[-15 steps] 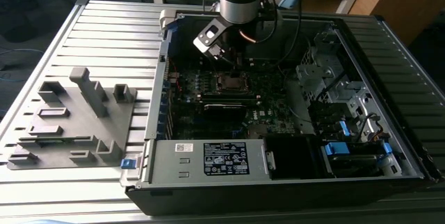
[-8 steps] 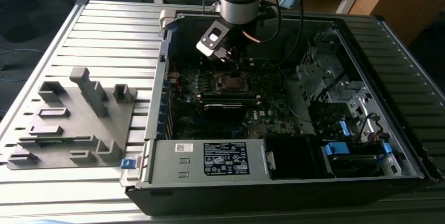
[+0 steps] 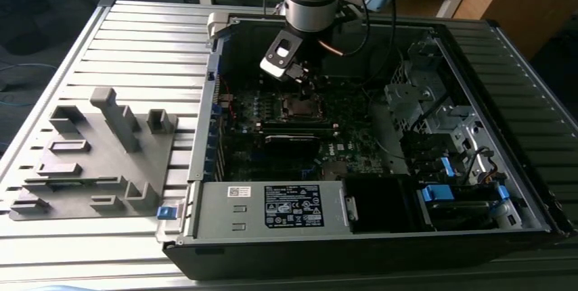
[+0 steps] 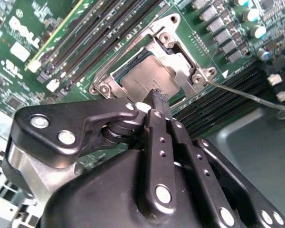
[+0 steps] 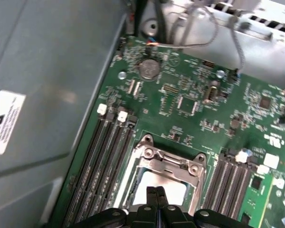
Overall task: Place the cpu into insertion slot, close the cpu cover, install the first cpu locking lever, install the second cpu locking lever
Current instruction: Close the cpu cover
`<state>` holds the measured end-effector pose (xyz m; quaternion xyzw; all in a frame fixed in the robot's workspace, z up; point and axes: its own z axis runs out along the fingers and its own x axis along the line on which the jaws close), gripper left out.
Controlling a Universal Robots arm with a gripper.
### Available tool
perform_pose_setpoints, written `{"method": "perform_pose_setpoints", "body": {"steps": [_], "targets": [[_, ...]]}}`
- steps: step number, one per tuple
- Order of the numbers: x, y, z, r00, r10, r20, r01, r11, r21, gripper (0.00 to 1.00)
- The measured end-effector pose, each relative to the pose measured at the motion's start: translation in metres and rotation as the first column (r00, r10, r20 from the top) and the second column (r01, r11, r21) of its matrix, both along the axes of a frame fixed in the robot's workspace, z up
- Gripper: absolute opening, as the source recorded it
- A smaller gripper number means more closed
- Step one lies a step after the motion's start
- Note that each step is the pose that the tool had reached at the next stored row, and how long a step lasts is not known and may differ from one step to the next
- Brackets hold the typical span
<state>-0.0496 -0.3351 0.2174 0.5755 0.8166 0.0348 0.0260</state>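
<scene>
The cpu point(image 4: 142, 78) lies flat in the insertion slot point(image 3: 298, 106), its silver-grey top facing up. The cpu cover point(image 4: 183, 64) lies down over it, and the chip shows through the cover's square opening. In the first wrist view the cover point(image 5: 168, 166) frames the cpu point(image 5: 173, 187) the same way. My gripper point(image 4: 159, 97) is shut with nothing between its fingers, its tips right over the chip's edge point(image 5: 156, 192). In the exterior view the gripper point(image 3: 307, 84) hangs inside the case just above the socket. A thin metal locking lever point(image 4: 249, 96) sticks out sideways from the socket's corner, unlatched.
Long black memory slots point(image 5: 102, 156) flank the socket on both sides. The power supply box point(image 3: 271, 206) closes the case's near side and a drive cage point(image 3: 424, 101) stands at the exterior view's right. A grey fixture tray point(image 3: 91, 155) lies outside the case. Cables point(image 5: 213, 33) hang nearby.
</scene>
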Motion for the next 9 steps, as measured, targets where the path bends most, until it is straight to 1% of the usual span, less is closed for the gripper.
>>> {"method": "perform_pose_setpoints", "body": {"steps": [1, 7, 9], "targets": [[0.0000, 0.0000, 0.0000, 0.9999, 0.010, 0.0001, -0.010, 0.9999, 0.0000, 0.11], [0.0000, 0.0000, 0.0000, 0.9999, 0.013, 0.0000, -0.013, 0.9999, 0.0000, 0.11], [0.0000, 0.0000, -0.0001, 0.9998, 0.019, 0.0000, -0.019, 0.9998, 0.0001, 0.11]]}}
